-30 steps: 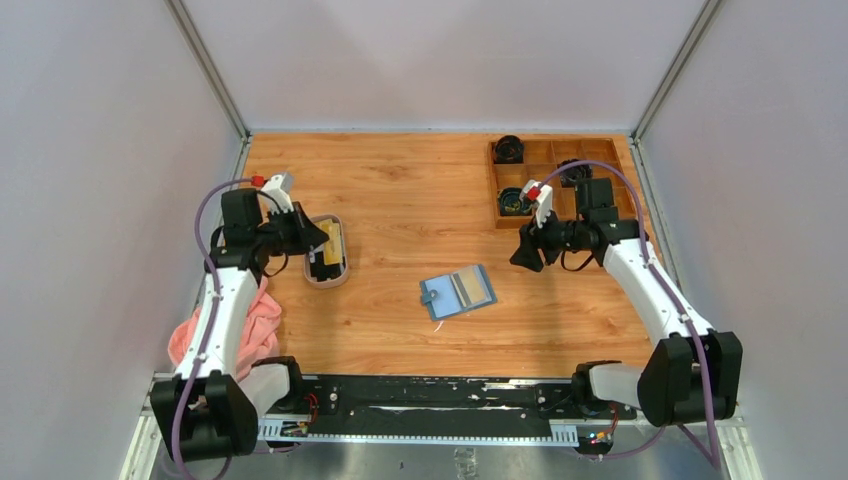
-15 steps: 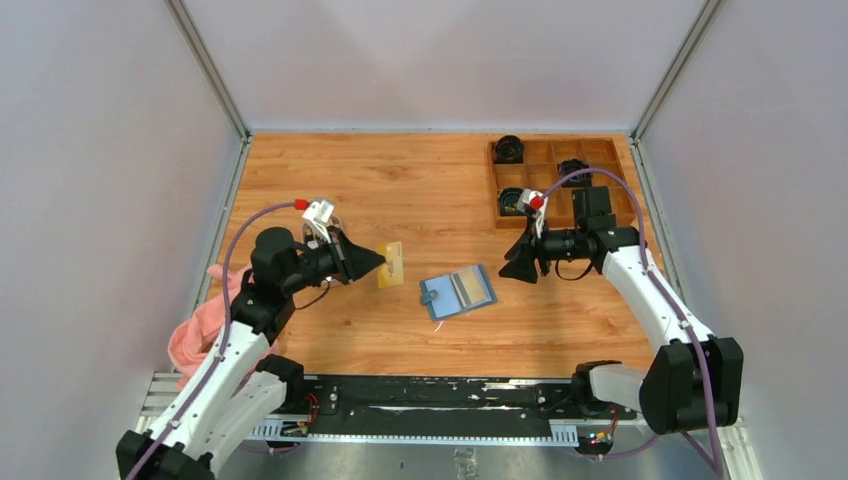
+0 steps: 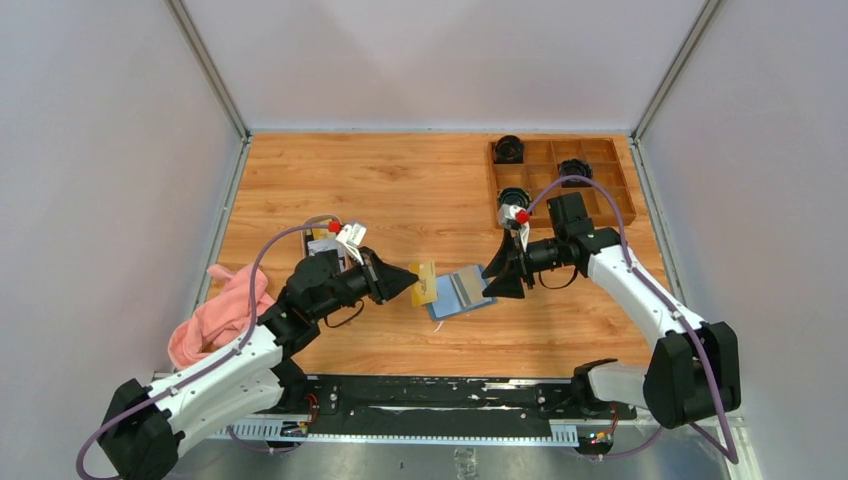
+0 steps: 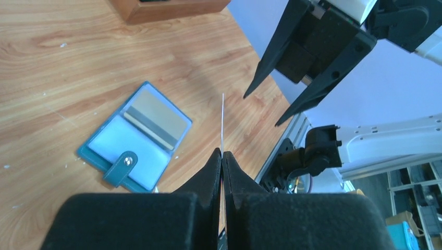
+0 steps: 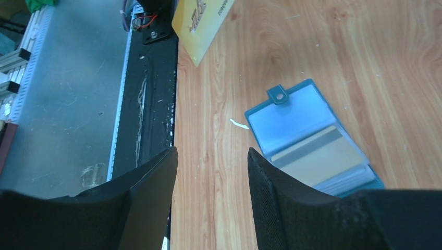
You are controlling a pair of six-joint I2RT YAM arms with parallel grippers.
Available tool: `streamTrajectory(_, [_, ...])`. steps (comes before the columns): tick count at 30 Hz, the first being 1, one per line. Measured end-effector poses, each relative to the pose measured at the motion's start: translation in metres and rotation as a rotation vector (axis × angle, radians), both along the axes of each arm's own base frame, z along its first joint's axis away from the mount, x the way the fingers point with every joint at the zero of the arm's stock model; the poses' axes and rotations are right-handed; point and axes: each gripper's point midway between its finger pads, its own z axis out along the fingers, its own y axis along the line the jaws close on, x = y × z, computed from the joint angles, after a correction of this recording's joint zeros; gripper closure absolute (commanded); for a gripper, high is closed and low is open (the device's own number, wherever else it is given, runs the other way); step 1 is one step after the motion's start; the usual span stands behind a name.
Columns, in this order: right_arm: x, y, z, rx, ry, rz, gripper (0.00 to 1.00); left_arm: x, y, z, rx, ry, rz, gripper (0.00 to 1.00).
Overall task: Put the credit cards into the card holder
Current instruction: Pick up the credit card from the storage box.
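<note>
Left tool [image 3: 412,283]: clamped shut on the yellow card [image 3: 427,285], pinching one edge; in the left wrist view, fingers pressed together with the card showing only as a thin line.
Change on the left: swung right across the desk [image 3: 400,190] within the last second, from over the white dish [image 3: 322,243] at the left to a spot beside the wallet.
Yellow card: off the desk, held in the air just left of the card holder [image 3: 460,292], apparently not yet touching it; exact tilt hard to judge.
Card holder: lying open and flat at mid desk, snap tab toward the left, greyish pocket strip on the right half; unmoved across the three moments.
Right tool [image 3: 492,284]: fingers partly open, gripping nothing; drifted left and nearer from the wooden tray [image 3: 560,180] side, now hovering just right of the holder.
White dish: back on the left, mostly hidden by the left arm; something yellowish inside, perhaps another card, too obscured to say.
Meaning for the task: pickup and carry done for this card, insertion not yet begun.
Likely next: lowering and angling the card toward a pocket mouth, with the right tool well placed to pin the holder.
Risk: narrow pocket opening, and a light wallet apt to slide under a push unless held down.
Pink cloth [image 3: 215,320]: bunched at the near left, out of play.
</note>
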Motion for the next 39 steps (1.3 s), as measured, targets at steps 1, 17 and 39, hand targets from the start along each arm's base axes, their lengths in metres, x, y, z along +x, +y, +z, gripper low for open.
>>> streamTrajectory(1, [-0.002, 0.002, 0.000, 0.006, 0.006, 0.013, 0.44, 0.001, -0.002, 0.000, -0.005, -0.005, 0.006, 1.00])
streamTrajectory(17, [-0.014, 0.011, 0.002, 0.030, 0.057, 0.063, 0.44, 0.013, 0.000, 0.015, -0.094, -0.074, 0.102, 1.00])
streamTrajectory(39, [-0.006, 0.031, 0.012, 0.084, 0.339, -0.031, 0.45, 0.023, -0.042, 0.003, -0.043, -0.105, 0.068, 1.00])
